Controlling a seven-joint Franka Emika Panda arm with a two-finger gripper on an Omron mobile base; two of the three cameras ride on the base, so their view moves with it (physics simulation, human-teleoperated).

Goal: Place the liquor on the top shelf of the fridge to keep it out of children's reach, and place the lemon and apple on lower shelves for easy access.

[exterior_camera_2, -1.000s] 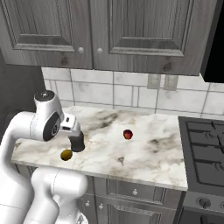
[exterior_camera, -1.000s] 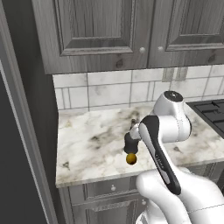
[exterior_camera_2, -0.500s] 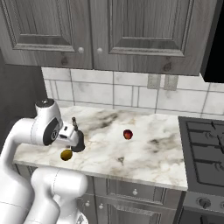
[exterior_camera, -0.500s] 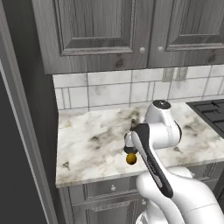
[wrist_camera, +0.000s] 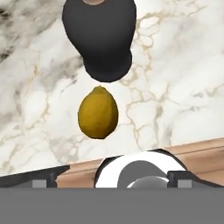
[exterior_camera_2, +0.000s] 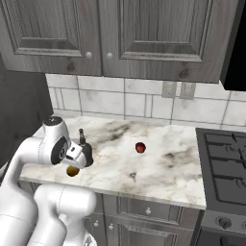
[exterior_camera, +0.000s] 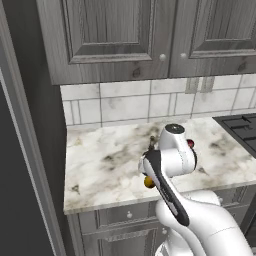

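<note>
The liquor (wrist_camera: pixel 101 37), a squat dark bottle, stands on the marble counter (exterior_camera: pixel 105 165). The yellow-orange lemon (wrist_camera: pixel 98 113) lies right beside it. My gripper (wrist_camera: pixel 113 177) hangs above the two, open wide with nothing between its fingers. From the right base view the liquor (exterior_camera_2: pixel 85 151) stands just behind the lemon (exterior_camera_2: pixel 72 171), with my hand close against them. The red apple (exterior_camera_2: pixel 140 147) lies apart, further right on the counter. In the left base view my arm covers most of the liquor (exterior_camera: pixel 151 143) but only a small part of the lemon (exterior_camera: pixel 148 182). The fridge (exterior_camera: pixel 22 150) shows as a dark body at the left. Its top shelf and lower shelves are hidden.
Grey wood-grain cupboards (exterior_camera_2: pixel 144 33) hang over the counter, and drawers (exterior_camera_2: pixel 149 209) sit under it. A tiled wall (exterior_camera: pixel 125 107) closes the back. A dark stove top (exterior_camera_2: pixel 226 163) adjoins the counter on the right. The counter's front edge (exterior_camera: pixel 115 205) lies just in front of the lemon.
My arm has leaned lower and a little leftward over the bottle and lemon. The gripper has stayed open. The bottle, lemon and apple have not moved.
</note>
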